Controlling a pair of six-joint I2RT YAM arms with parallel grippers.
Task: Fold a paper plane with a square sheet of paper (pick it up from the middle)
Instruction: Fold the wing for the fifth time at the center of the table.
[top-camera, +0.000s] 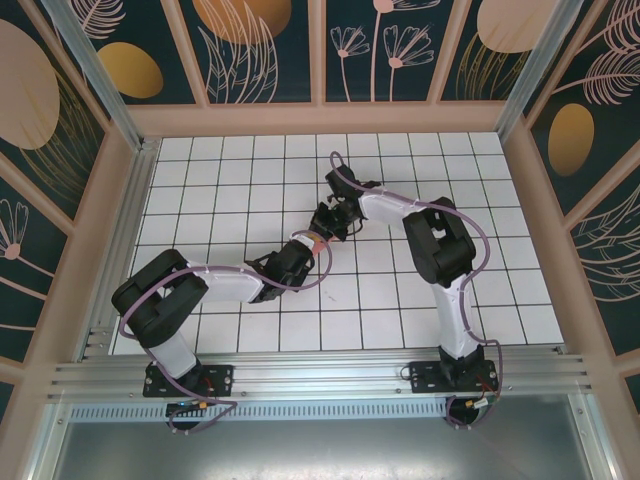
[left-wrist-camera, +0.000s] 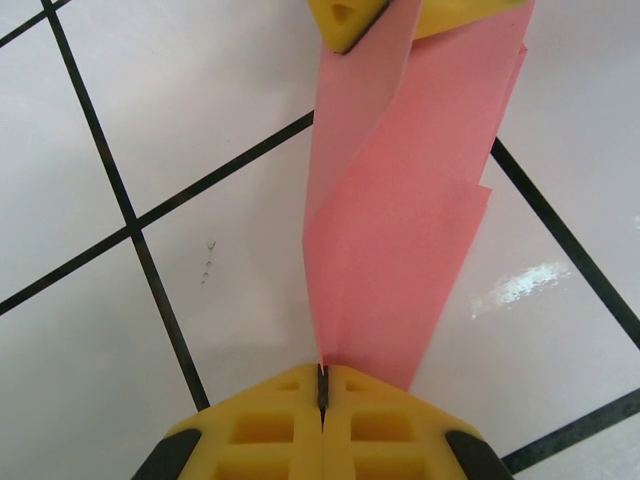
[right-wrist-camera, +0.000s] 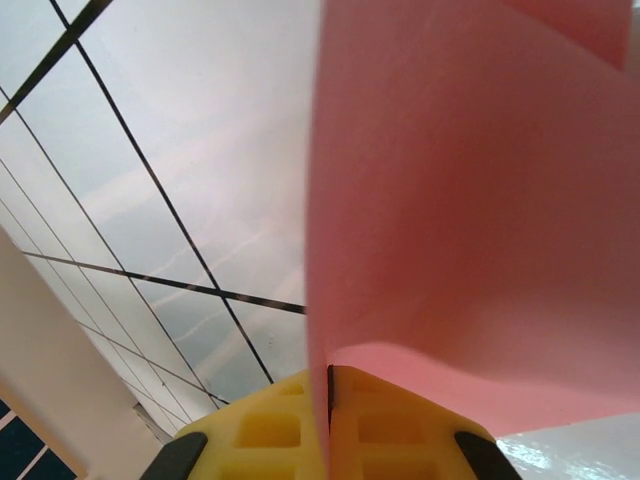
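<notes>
while it was pinched at both ends, the pink paper (left-wrist-camera: 400, 230) was seen stretched between the two grippers, folded into a narrow band with overlapping layers and slanted creases. its near end was clamped in the left gripper (left-wrist-camera: 323, 392), whose yellow pads (left-wrist-camera: 265, 425) were pressed together on it with no gap. its far end, straight ahead of that gripper, was held by the right gripper (right-wrist-camera: 329, 388), likewise closed tight on the sheet, which rose ahead of its jaws and curled to their right. the paper was held over the white tiled table (top-camera: 400, 290), whose black grid lines (left-wrist-camera: 120, 200) were seen ahead and to the left of the left gripper's pads.
</notes>
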